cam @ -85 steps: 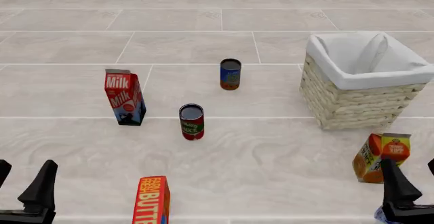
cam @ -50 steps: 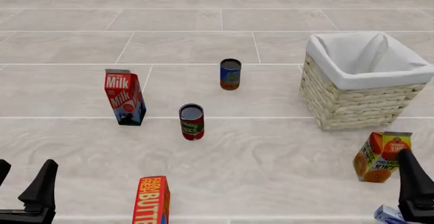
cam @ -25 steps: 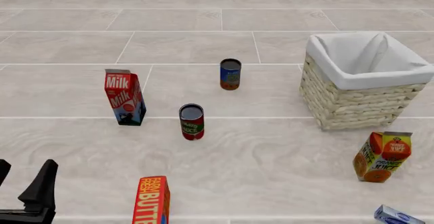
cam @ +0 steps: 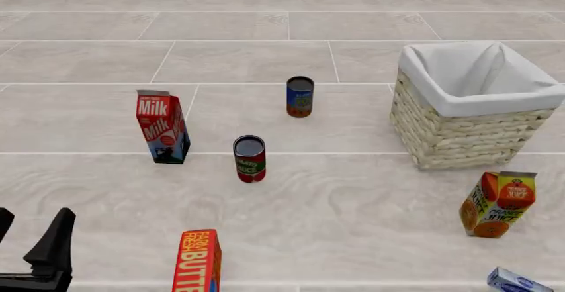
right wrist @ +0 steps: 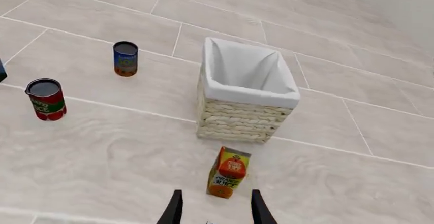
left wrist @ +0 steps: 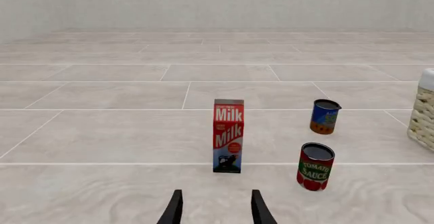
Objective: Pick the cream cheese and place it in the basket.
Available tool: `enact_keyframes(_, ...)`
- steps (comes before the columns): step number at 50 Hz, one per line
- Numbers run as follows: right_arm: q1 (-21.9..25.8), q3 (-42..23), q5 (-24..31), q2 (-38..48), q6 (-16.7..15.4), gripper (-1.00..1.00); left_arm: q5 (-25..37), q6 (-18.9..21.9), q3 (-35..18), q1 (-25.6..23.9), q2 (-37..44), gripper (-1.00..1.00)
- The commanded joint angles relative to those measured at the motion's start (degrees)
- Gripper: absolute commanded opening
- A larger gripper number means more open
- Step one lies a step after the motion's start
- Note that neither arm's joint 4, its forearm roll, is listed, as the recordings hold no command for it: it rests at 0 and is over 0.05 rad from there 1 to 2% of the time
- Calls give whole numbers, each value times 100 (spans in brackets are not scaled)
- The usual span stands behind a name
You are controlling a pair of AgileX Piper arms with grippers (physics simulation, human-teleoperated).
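Looking at our cream cheese down by the front view's near right corner, basket well beyond it, juice carton between, both grippers spread (holding nothing).

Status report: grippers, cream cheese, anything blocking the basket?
Both grippers open, empty: left gripper, right gripper. Cream cheese on table, near edge, ungrasped. Orange juice carton stands between it and basket.
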Motion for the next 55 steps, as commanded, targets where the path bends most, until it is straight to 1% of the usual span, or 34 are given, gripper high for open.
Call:
enact_keyframes(1, -178, -288, 1354, -54, -623, 100, 0, 2, 0, 0, -1, 100)
enact_keyframes(3, -197, -287, 1600, -68, -802, 100, 0, -1, 0, -1, 0, 100)
enact_keyframes(4, -192, -325, 1705, -55, -759, 100, 0, -1, 0, 0, -1, 100)
enact_keyframes(6, -206, -289, 1753, -29, -790, 100, 0, 0, 0, 0, 0, 100)
enact_keyframes(7, -257, -260, 1758, -45, -930, 100, 0, -1, 0, -1, 1, 100)
enact_keyframes(8, -299, -286, 1761, -2, -904, 100, 0, 1, 0, 0, 0, 100)
enact_keyframes(12, -494, -51, 1758, 106, -1163, 100, 0, 0, 0, -1, 1, 100)
enact_keyframes(18, -634, 107, 1761, 302, -1350, 100, 0, 1, 0, 1, -2, 100)
enact_keyframes(20, -742, 131, 1758, 388, -1475, 100, 0, 0, 0, 0, 0, 100)
enact_keyframes(22, -776, 148, 1756, 496, -1503, 100, 0, -1, 0, 0, -1, 100)
enact_keyframes(23, -810, 189, 1762, 509, -1608, 100, 0, -1, 0, 0, 0, 100)
enact_keyframes(24, -812, 191, 1762, 546, -1609, 100, 0, -1, 0, 1, -1, 100)
enact_keyframes(27, -916, 234, 1758, 689, -1814, 100, 0, -1, 0, 0, 1, 100)
enact_keyframes(28, -864, 283, 1757, 698, -1805, 100, 0, -1, 0, 0, 0, 100)
enact_keyframes(29, -906, 363, 1747, 724, -1873, 100, 0, 0, 0, -1, 1, 100)
enact_keyframes(30, -906, 363, 1747, 724, -1873, 100, 0, 0, 0, -1, 1, 100)
enact_keyframes(31, -964, 408, 1726, 747, -2012, 100, 0, -1, 0, -1, 0, 100)
enact_keyframes(32, -1019, 400, 1660, 804, -2080, 100, 0, 1, 0, -1, 0, 100)
enact_keyframes(33, -1021, 333, 1631, 901, -2034, 100, 0, 0, 0, -1, 0, 100)
enact_keyframes(35, -1119, 372, 1550, 1024, -2184, 100, 0, -1, 0, 0, 1, 100)
enact_keyframes(37, -1172, 354, 1459, 1112, -2261, 100, 0, 0, 0, 0, -1, 100)
enact_keyframes(43, -1224, 479, 1315, 1235, -2385, 100, 0, 0, 0, -1, 0, 100)
enact_keyframes(45, -1326, 576, 1222, 1326, -2507, 100, 0, 1, 0, 0, -1, 100)
enact_keyframes(46, -1427, 666, 1165, 1369, -2695, 100, 0, -2, 0, 0, 0, 100)
enact_keyframes(47, -1419, 712, 1185, 1366, -2783, 100, 0, 0, 0, 0, 0, 100)
enact_keyframes(50, -1479, 732, 1090, 1484, -2817, 100, 0, -1, 0, 0, 0, 100)
enact_keyframes(51, -1610, 815, 1000, 1558, -3023, 100, 0, 2, 0, 0, 0, 100)
enact_keyframes(52, -1672, 835, 964, 1611, -3082, 100, 0, 0, 0, -1, -1, 100)
enact_keyframes(55, -1763, 797, 893, 1804, -3111, 100, 0, 0, 0, -1, 0, 100)
